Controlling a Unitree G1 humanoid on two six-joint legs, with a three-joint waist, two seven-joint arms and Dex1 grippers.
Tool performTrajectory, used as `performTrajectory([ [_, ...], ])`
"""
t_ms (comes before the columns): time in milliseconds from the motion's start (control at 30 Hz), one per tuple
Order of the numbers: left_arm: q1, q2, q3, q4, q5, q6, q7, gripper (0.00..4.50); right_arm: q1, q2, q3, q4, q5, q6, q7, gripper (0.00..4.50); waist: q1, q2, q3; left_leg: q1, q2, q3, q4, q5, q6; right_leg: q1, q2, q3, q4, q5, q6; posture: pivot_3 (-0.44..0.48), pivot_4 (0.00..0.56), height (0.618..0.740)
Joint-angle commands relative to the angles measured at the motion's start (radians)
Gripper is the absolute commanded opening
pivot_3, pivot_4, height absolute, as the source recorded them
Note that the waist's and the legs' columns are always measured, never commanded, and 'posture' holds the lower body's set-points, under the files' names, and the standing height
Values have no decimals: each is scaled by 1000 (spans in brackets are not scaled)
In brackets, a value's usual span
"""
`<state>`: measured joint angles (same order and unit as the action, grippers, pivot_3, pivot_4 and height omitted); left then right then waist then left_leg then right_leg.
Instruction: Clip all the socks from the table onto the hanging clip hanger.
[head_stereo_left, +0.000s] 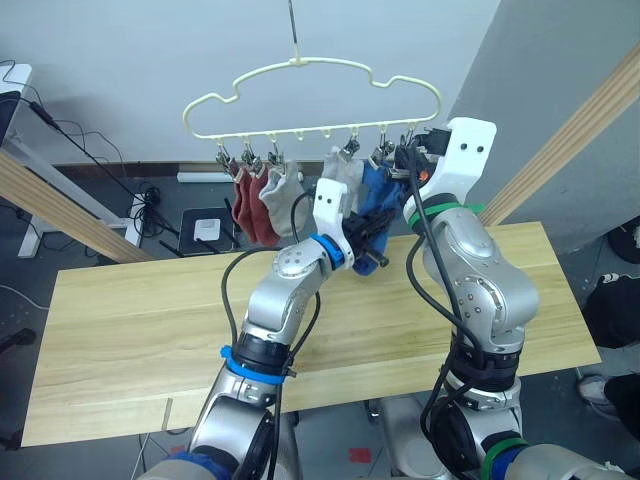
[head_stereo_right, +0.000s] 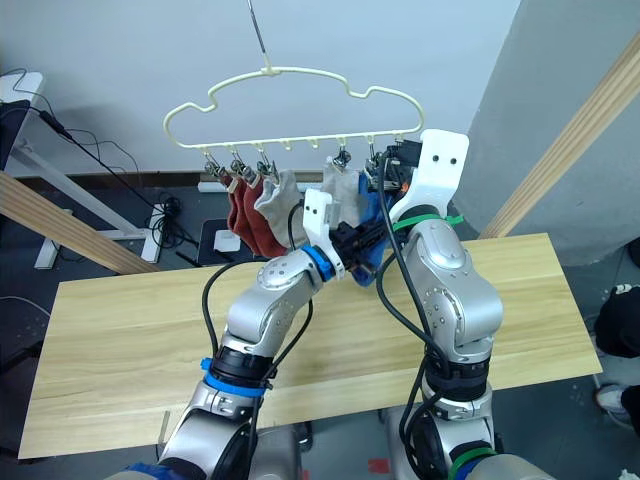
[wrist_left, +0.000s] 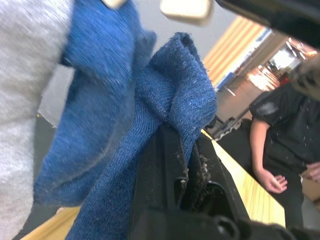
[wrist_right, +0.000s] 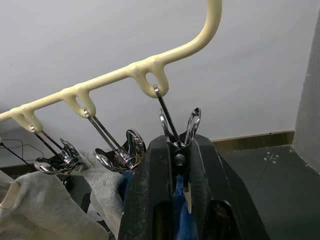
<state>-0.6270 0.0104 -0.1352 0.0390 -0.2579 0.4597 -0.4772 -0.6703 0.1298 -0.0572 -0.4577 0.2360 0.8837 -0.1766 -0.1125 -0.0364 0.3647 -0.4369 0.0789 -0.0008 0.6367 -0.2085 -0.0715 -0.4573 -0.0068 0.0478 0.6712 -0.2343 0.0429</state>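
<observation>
Pinching a shiny metal clip (wrist_right: 178, 131), the right claw (wrist_right: 176, 165) is squeezed around it, and the left claw (wrist_left: 187, 165) is clamped on a fuzzy blue sock (wrist_left: 165, 100) just below the cloud-shaped wire clip hanger (head_stereo_left: 300, 85), above the plank tabletop (head_stereo_left: 130, 320).

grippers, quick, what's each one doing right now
Left gripper: shut on the blue sock.
Right gripper: shut on the end clip of the clip hanger.
</observation>
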Motion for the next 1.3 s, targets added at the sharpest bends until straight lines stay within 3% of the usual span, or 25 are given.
performTrajectory([
  [33, -33, -23, 12, -35, -20, 20, 26, 0, -8, 4, 5, -55, 6, -10, 3, 128, 0, 0, 0, 0, 0, 0, 0, 0, 0, 0, 0, 0, 0, 0, 0, -204, 338, 740],
  [1300, -107, -28, 10, -53, -16, 40, 62, 0, -4, -23, 36, -50, -20, -21, 21, 128, 1, 0, 0, 0, 0, 0, 1, 0, 0, 0, 0, 0, 1, 0, 0, -197, 339, 740],
])
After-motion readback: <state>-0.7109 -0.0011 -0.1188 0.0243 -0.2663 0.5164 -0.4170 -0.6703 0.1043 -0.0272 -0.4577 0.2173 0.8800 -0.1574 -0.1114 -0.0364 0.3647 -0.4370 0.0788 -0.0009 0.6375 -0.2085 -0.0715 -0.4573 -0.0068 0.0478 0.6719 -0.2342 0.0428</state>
